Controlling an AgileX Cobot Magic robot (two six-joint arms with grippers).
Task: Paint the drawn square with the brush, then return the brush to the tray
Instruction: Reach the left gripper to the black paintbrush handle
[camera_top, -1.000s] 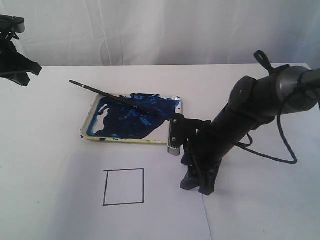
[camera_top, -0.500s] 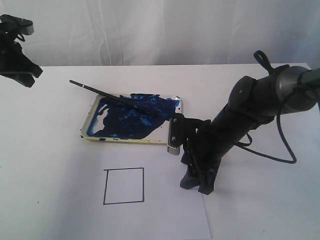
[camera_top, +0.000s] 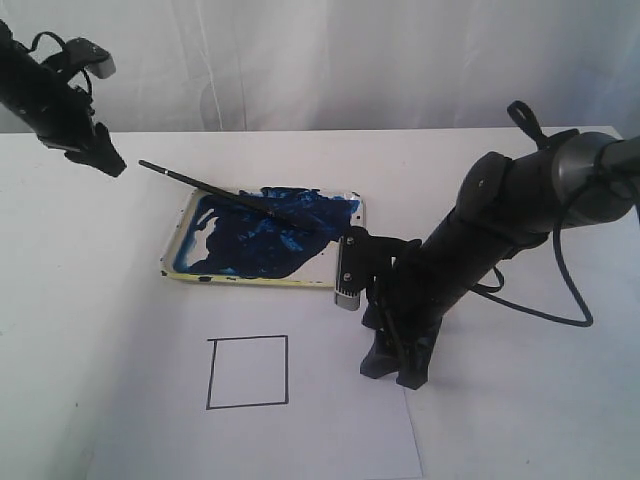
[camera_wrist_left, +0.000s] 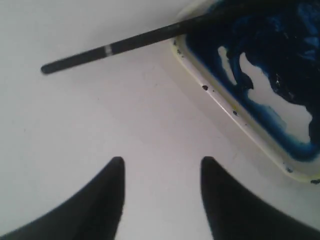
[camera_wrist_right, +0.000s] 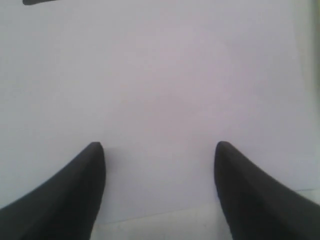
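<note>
Dark blue on white, framed in black

We saw the tray (camera_top: 250, 280) white inside with a yellowish, dark-speckled rim, smeared in streaky dark blue around an irregular bare white patch. The brush (camera_top: 215, 188) was black with one pale band on its handle. The drawn square (camera_top: 248, 373) was a thin black outline, plain white within, on a white paper sheet (camera_top: 330, 440) over a white table (camera_top: 80, 300). The left gripper (camera_wrist_left: 162, 161) and the right gripper (camera_wrist_right: 160, 145) were black, and the backdrop (camera_top: 350, 60) was greyish white.
</note>
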